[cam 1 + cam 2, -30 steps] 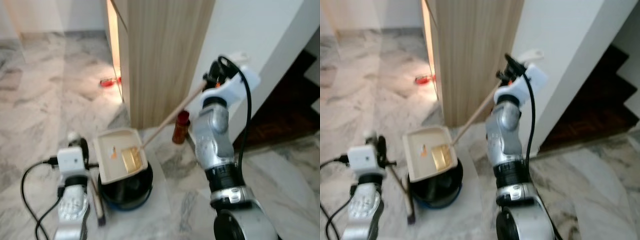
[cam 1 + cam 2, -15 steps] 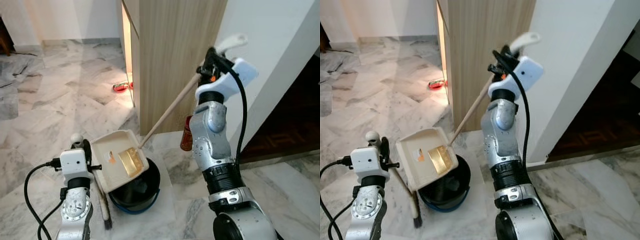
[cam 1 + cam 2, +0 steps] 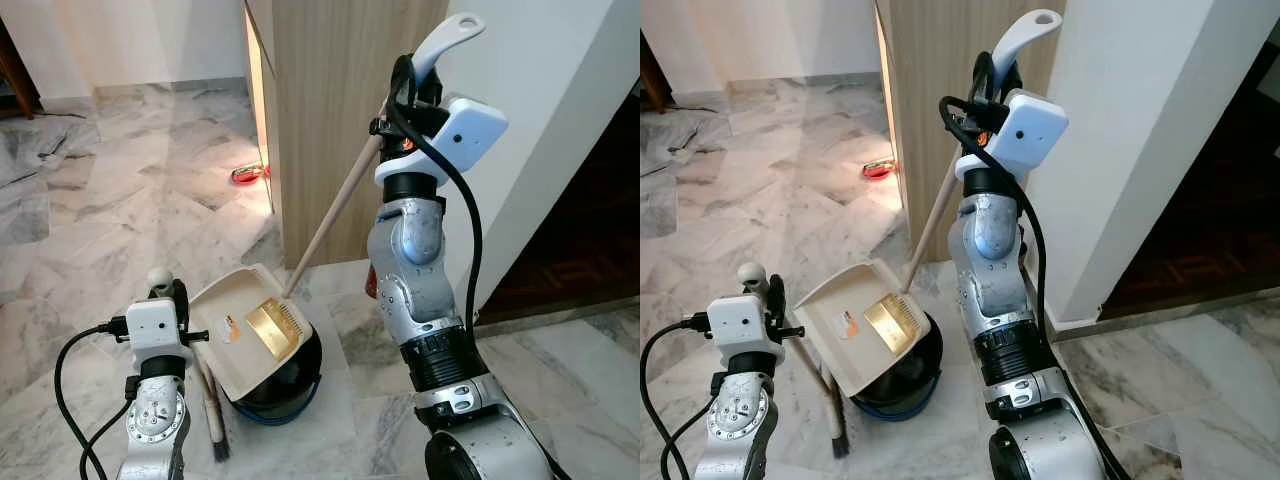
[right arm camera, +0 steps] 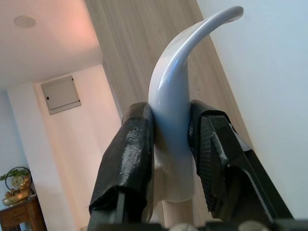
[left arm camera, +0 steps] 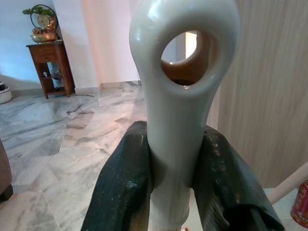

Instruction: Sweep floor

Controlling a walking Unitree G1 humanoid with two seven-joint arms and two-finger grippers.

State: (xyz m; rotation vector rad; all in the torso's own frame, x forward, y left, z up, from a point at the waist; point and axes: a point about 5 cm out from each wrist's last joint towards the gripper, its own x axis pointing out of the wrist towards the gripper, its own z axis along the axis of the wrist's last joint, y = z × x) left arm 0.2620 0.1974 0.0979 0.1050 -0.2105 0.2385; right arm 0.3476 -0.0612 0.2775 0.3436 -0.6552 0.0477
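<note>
A: Since the pan sits tilted over the bin, what's it look like?

B: Cream tray w/ gold patch, wood pole, white grip. Pole slants up from the tray to right gripper, clamped on the grip. Left gripper clamps another white grip, with a hole; brush is bristles down beside bin.

Grey-veined marble floor; wood-grain cabinet; white wall; dark stairs.

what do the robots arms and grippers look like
Both arms are silver metal with ribbed black joint bands. Each wrist carries a white boxy camera housing: right arm, left arm. Black cables loop from both housings. The fingers are long, glossy black and rounded.
</note>
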